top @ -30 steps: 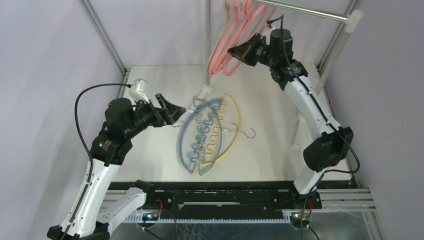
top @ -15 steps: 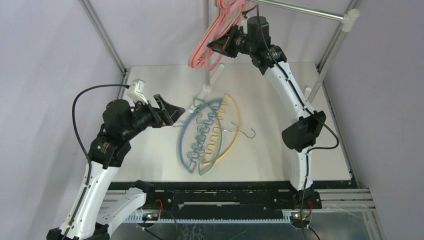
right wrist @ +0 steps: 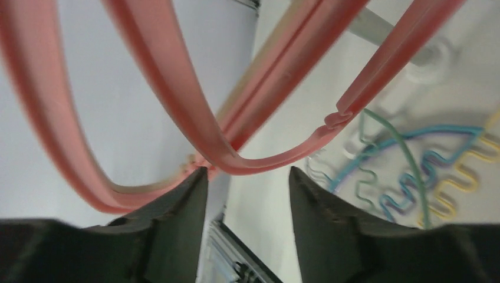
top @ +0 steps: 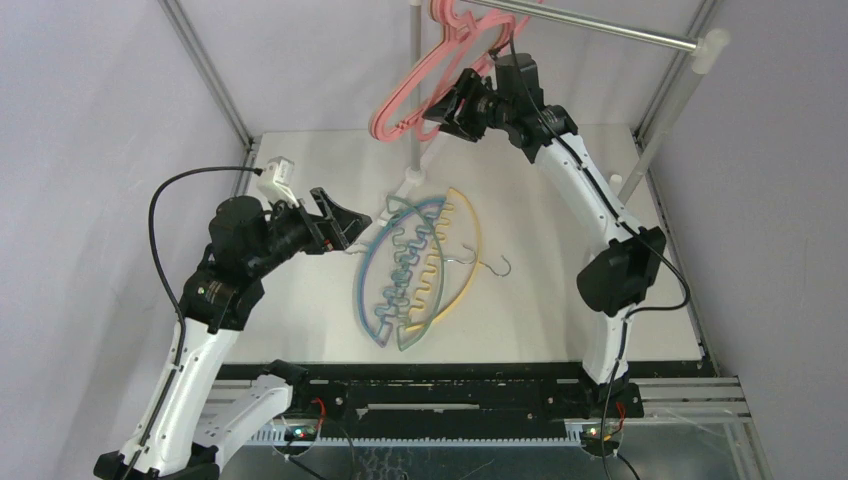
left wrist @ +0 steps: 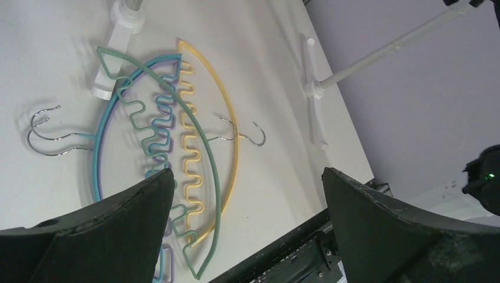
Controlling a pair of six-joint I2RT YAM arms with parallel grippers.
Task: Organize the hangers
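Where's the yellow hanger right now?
Top view: the yellow hanger lies on the table at centre, rightmost in the coloured pile.

No text, label, brand or number is legible in any view.

Twin white arms, black joints.
Left arm (top: pixel 185 390) and right arm (top: pixel 590 185): white shells, looping black cables (top: pixel 153 215), matte black left tool (top: pixel 357 232) and right tool (top: pixel 432 115).

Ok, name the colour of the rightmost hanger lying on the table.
A yellow hanger; the left wrist view shows it best.
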